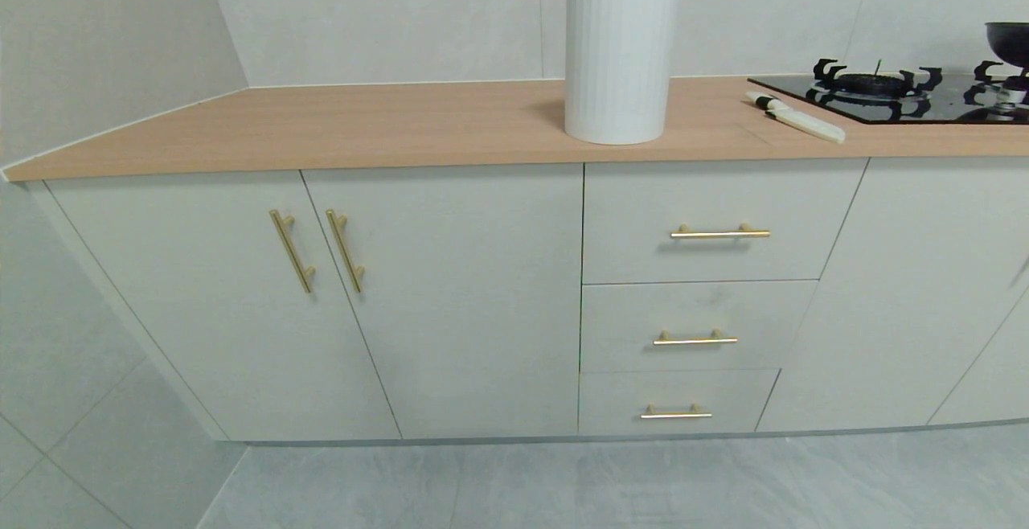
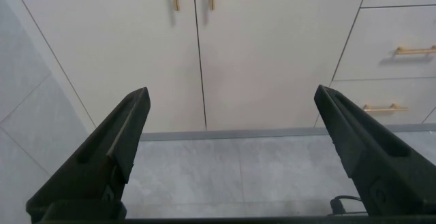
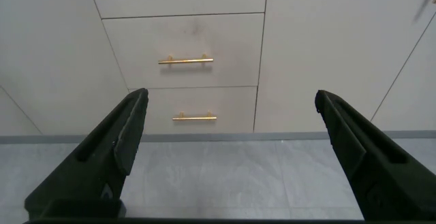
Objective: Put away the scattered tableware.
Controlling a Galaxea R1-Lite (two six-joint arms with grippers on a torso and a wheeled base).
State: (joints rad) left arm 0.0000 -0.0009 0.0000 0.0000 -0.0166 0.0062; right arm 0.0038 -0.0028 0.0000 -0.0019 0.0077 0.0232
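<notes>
— Knife (image 1: pixel 796 116), white with a black band: where does it lie?
— Flat on the wooden tabletop (image 1: pixel 362 123), toward the robot's right, just beside the front corner of the black stove (image 1: pixel 908 103). It lies slantwise. Whether it touches the stove's glass edge I cannot tell.
— What stands closest to it?
— A tall white ribbed jar (image 1: pixel 617 59), upright on the same tabletop, to the left of the knife and apart from it. On the stove, a dark pot (image 1: pixel 1009 38) sits at the far right edge of the head view, partly cut off.
— And below?
— Under the jar and the knife there is a stack of three drawers (image 1: pixel 699 312), each with a gold bar handle, all shut. Left of them are two cupboard doors (image 1: pixel 321 304) with upright gold handles, shut as well. A grey tiled floor (image 1: pixel 563 481) runs in front.
— The arms?
— Both are low, in front of the cupboards and well below the tabletop. The left gripper (image 2: pixel 231 98) faces the seam between the two doors, over the floor. Its jaws are spread wide with nothing between them. The right gripper (image 3: pixel 231 98) faces the lower two drawers, and its jaws are likewise spread wide, holding nothing.
</notes>
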